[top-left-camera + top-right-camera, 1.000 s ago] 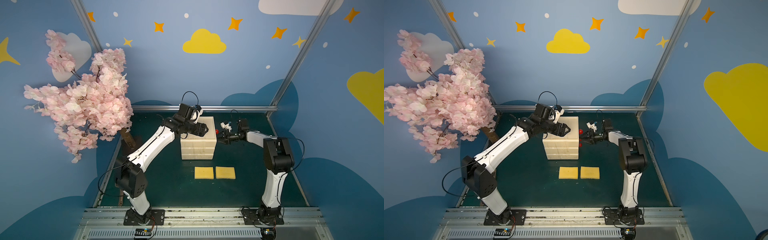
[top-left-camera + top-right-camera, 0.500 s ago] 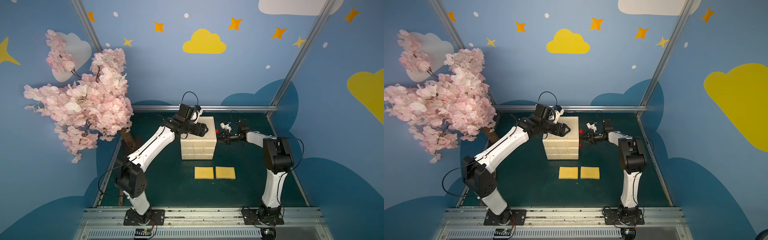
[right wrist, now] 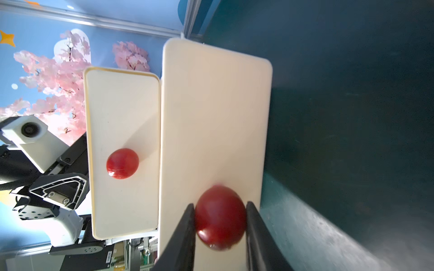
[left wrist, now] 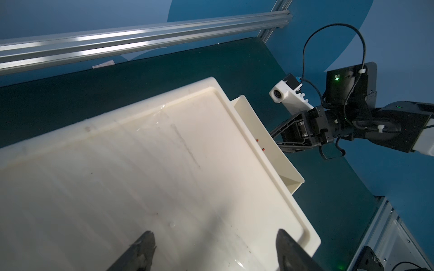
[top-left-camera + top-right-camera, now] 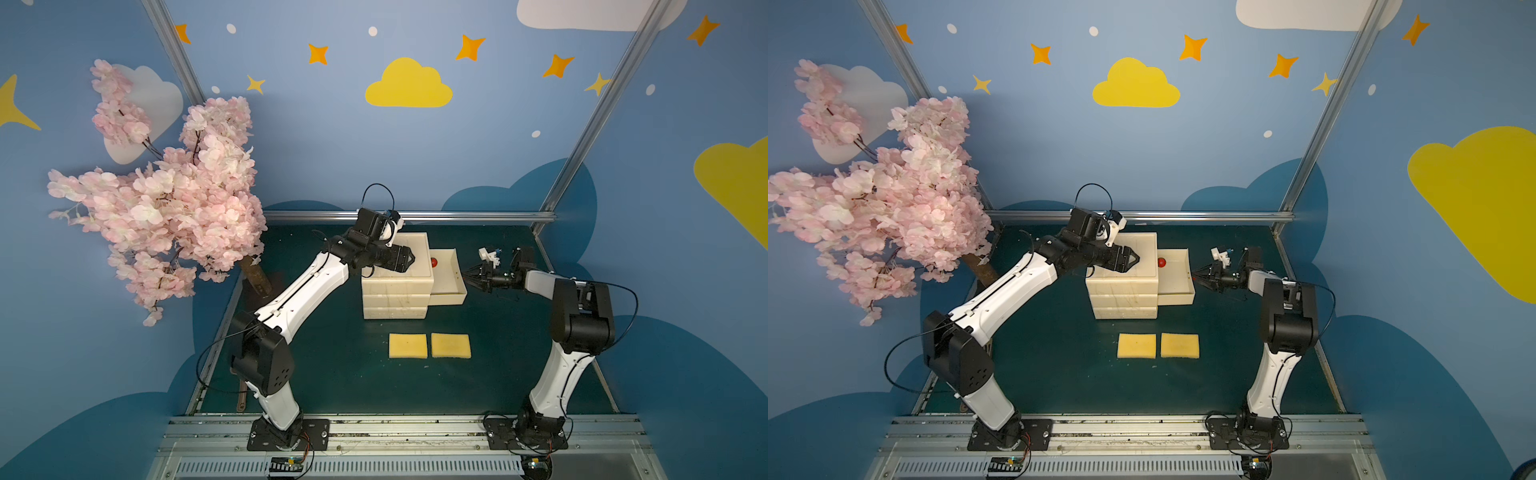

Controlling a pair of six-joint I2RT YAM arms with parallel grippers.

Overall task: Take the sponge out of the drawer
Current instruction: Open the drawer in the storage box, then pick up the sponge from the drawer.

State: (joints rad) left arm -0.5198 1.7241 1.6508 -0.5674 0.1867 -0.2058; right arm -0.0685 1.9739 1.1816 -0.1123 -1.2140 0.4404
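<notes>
At the far left a pink blossom tree (image 5: pixel 166 208) leans over the edge of the green mat (image 5: pixel 332 374). Next to it the left arm reaches out over the cream drawer unit (image 5: pixel 395 299), and the left gripper (image 5: pixel 410 258) hovers just above the unit's flat top with its jaws spread wide and nothing between them. In front of the unit, on the mat and outside any drawer, lie two yellow sponges side by side and almost touching: the left-hand sponge (image 5: pixel 408 345) and the right-hand sponge (image 5: pixel 451 345). On the unit's right face the top drawer front sits flush and carries the second red knob (image 5: pixel 433 262). The drawer (image 5: pixel 451 297) beneath it stands out toward the right, and the part of its inside that shows in both top views is plain cream. The right gripper (image 5: pixel 469 277) meets that drawer's front, and in the right wrist view its fingers (image 3: pixel 185 225) press against both sides of the red knob (image 3: pixel 220 215), clamped narrow on it.
</notes>
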